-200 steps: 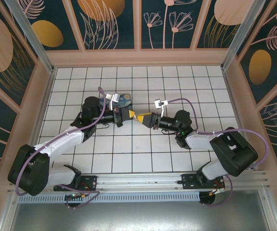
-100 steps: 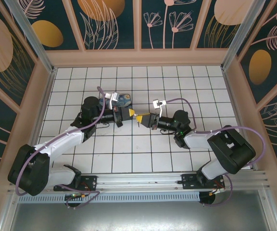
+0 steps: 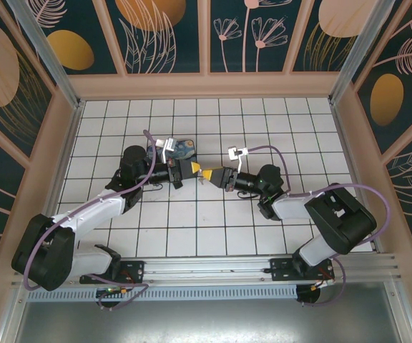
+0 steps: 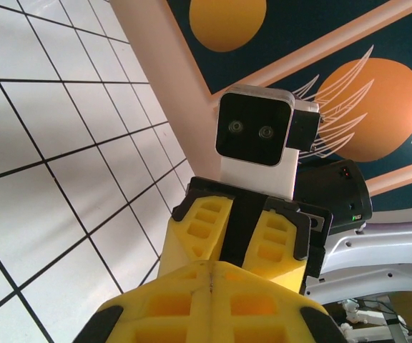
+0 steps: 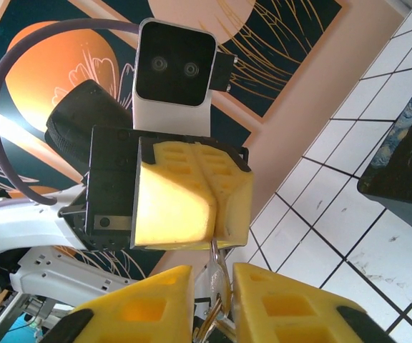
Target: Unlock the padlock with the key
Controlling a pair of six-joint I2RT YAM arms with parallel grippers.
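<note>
Left gripper (image 3: 191, 168) and right gripper (image 3: 209, 174) meet tip to tip above the middle of the tiled floor (image 3: 192, 229). A blue painted box (image 3: 183, 148) sits just beyond them, toward the far edge. Left fingers are pressed together, clamping the keys (image 5: 216, 259); their thin silvery ring sticks out. Right fingers stand narrowly apart around that metal; cannot tell whether they grip it.

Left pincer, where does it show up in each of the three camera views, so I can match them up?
Top external: left pincer mid-floor, facing the right pincer.
Left wrist: left pincer at bottom centre, shut.
Right wrist: left pincer at centre, facing the camera.
Shared landmark: the white tiled floor.
</note>
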